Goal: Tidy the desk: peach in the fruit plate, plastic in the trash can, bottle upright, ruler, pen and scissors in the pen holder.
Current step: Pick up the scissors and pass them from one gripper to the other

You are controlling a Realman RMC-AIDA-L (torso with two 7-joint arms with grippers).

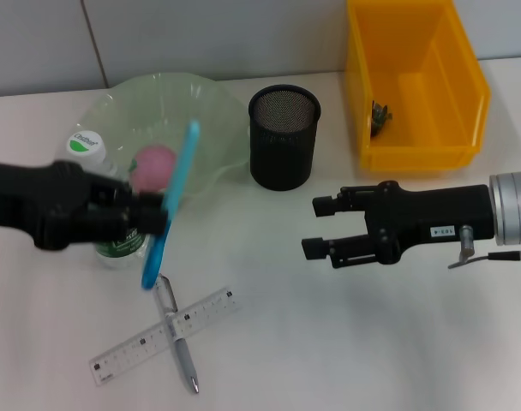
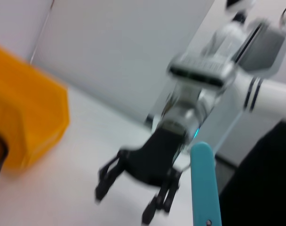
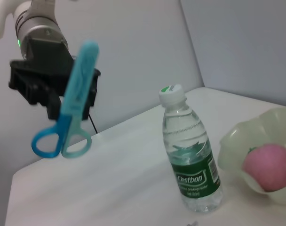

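My left gripper [image 1: 160,214] is shut on the blue scissors [image 1: 170,201] and holds them in the air, tip up and handles down, in front of the green fruit plate [image 1: 218,107]. The right wrist view shows the same scissors [image 3: 73,101] hanging from the left gripper [image 3: 63,96]. The pink peach [image 1: 153,165] lies in the plate. A water bottle [image 1: 102,184] stands upright beside it. The clear ruler [image 1: 132,347] and silver pen [image 1: 182,347] lie crossed on the table below the scissors. My right gripper [image 1: 320,227] hovers open and empty, in front of the black mesh pen holder [image 1: 282,137].
A yellow bin [image 1: 415,145] stands at the back right with a small dark crumpled piece [image 1: 380,116] inside. In the left wrist view the right gripper [image 2: 133,188] shows farther off, past the scissors' blade [image 2: 204,183].
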